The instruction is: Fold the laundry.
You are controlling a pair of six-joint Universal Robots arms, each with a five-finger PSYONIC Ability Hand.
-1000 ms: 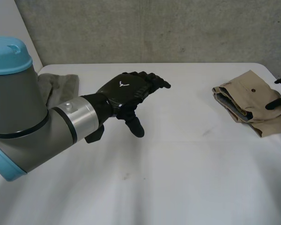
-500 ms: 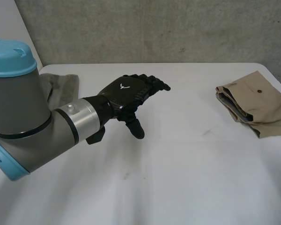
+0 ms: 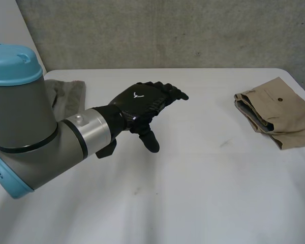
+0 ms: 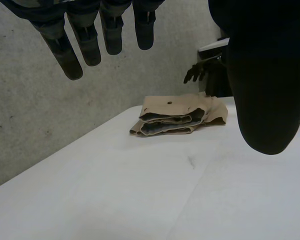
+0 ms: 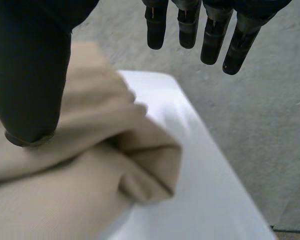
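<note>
Laundry first: a folded tan garment (image 3: 277,116) lies at the right end of the white surface (image 3: 203,183). Its layered fold edges face the middle of the surface, and a small dark button sits on its top face. My left hand (image 3: 141,100) hovers over the left-centre of the surface, well apart from that garment. It is palm down with its fingers straight and loosely side by side, the thumb hanging downward, and nothing in it. My right hand (image 5: 27,70) is at the garment's outer end. Its fingers (image 5: 190,25) are straight and apart from the thumb, grasping nothing. The thumb is over the tan cloth, though I cannot tell whether it touches. A crumpled grey-green cloth (image 3: 68,94) lies at the surface's left edge, behind my left arm (image 3: 25,127).
</note>
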